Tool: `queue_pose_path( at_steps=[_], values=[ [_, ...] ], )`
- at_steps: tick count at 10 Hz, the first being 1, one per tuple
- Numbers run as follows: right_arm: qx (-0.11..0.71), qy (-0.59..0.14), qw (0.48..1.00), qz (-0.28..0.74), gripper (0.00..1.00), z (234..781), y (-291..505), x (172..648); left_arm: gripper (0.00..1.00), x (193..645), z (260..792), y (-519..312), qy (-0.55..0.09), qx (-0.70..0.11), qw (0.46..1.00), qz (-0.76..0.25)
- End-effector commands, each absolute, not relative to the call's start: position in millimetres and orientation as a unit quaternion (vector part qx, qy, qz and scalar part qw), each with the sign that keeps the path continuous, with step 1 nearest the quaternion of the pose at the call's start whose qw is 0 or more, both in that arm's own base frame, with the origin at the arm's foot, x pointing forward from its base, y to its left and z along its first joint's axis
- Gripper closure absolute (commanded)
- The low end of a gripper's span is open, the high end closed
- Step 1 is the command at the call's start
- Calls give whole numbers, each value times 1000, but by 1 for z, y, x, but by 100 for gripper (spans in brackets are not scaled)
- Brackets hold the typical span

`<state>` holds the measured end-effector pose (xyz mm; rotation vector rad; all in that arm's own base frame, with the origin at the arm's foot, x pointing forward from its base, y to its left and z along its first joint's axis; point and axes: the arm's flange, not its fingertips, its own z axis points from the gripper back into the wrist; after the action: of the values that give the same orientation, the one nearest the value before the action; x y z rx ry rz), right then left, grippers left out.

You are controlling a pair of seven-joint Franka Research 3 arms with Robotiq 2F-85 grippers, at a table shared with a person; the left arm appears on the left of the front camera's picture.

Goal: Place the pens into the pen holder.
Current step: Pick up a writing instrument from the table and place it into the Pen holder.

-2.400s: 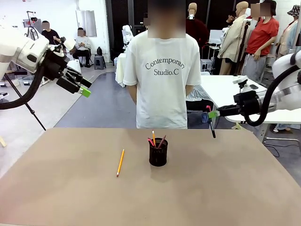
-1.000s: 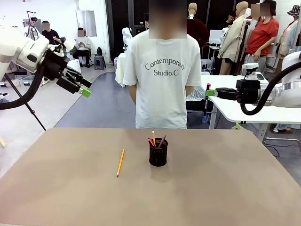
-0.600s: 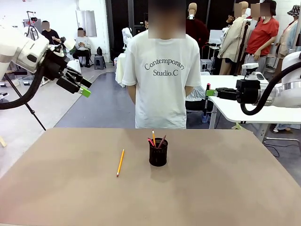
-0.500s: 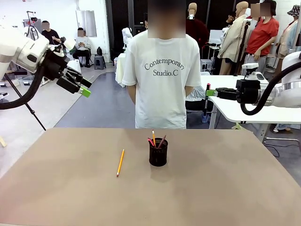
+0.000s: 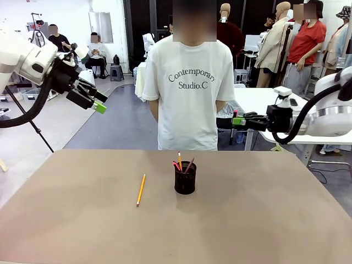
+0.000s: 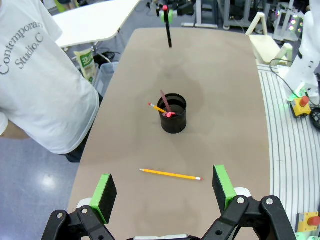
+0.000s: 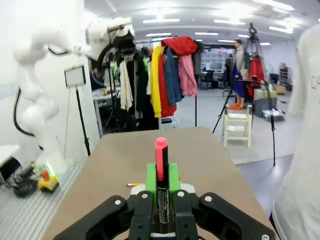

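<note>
If the right pincer (image 5: 236, 120), pinching the black pen (image 7: 161, 170) high at 2 o'clock from the pen holder (image 5: 185, 177), lets go too soon, the pen could miss it and roll off the counter (image 5: 264, 220). The left pincer (image 5: 100, 103) is spread wide, high at 10 o'clock. The yellow pencil (image 5: 141, 190) lies at 9 o'clock.

The white T-shirt (image 5: 190, 104) reads "Contemporary Studio.C" across the chest in dark print (two lines, the first arched). The left wrist view shows the same words tilted and partly cut off.
</note>
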<state>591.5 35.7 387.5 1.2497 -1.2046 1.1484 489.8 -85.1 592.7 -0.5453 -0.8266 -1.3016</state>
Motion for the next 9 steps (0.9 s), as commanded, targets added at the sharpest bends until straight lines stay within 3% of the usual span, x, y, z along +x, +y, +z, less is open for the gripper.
queue_pose_path(
  at_steps=[1,5,9],
  values=[
    [529,-505,485,479,100,364,61,599,0,489,593,-85,-368,-241,684,-582],
    [554,-465,470,506,100,327,121,612,0,489,593,-85,-368,-241,684,-582],
    [572,-452,461,506,100,332,147,613,0,489,593,-85,-368,-241,684,-582]
  ],
)
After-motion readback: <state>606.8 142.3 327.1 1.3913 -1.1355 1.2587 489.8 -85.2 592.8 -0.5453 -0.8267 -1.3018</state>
